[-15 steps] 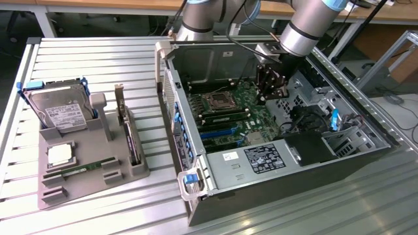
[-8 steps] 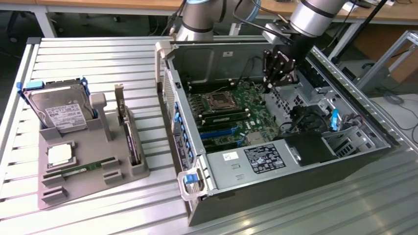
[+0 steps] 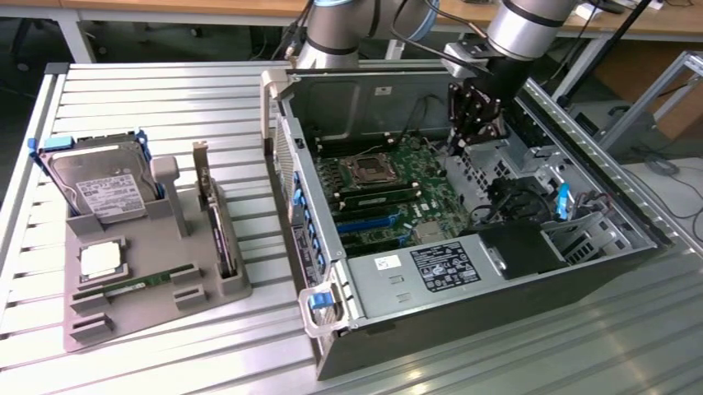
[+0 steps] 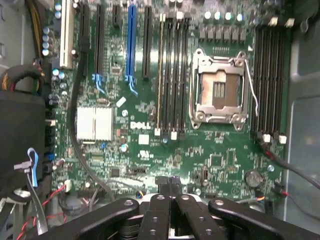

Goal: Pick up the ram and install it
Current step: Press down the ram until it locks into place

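The ram (image 3: 138,285), a narrow green stick, lies flat in the front of the grey holder (image 3: 225,288) on the table at the exterior view's left. My gripper (image 3: 456,146) hangs far from it, inside the open computer case (image 3: 462,271), just above the green motherboard (image 3: 423,160). In the wrist view the black fingers (image 4: 161,200) are pressed together with nothing between them, and the gripper (image 4: 170,182) looks down on the empty processor socket (image 4: 218,87) and the black memory slots (image 4: 172,75). One slot (image 4: 161,75) shows a thin pale green edge along its length.
The holder also carries an upright hard drive (image 3: 104,185), a square silver processor (image 3: 99,260) and a dark expansion card (image 3: 211,218) on edge. Cables (image 4: 82,125) and a black fan housing (image 4: 20,140) crowd one side of the board. The case walls (image 3: 288,148) surround the gripper.
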`<state>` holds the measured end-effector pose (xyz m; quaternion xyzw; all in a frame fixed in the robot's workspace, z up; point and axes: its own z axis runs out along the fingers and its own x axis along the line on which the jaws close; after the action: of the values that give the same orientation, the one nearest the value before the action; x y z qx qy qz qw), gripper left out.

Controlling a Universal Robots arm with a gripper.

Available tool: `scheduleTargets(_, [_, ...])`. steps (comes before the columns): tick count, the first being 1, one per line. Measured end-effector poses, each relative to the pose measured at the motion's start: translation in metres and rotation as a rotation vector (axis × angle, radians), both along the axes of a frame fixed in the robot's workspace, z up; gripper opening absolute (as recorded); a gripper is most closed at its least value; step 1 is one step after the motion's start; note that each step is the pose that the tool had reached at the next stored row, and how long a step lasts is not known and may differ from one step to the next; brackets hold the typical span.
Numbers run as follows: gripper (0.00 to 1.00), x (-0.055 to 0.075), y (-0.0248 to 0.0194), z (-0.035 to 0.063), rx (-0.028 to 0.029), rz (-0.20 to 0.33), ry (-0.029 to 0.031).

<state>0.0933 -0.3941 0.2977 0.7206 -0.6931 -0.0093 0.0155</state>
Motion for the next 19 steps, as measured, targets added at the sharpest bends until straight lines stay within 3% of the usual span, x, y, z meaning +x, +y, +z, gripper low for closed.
scheduleTargets(1, [0.11, 0.0000, 0.0000, -0.0001, 0.0001, 0.000, -0.0054])
scheduleTargets(8, [0.11, -0.0001, 0.0000, -0.0001, -0.0003, -0.006, -0.0055])
scheduleTargets(15, [0.11, -0.0001, 0.0000, -0.0001, -0.0044, -0.187, -0.0055])
scheduleTargets(19, [0.11, 0.0001, 0.0000, -0.0002, -0.0127, -0.251, -0.0062])
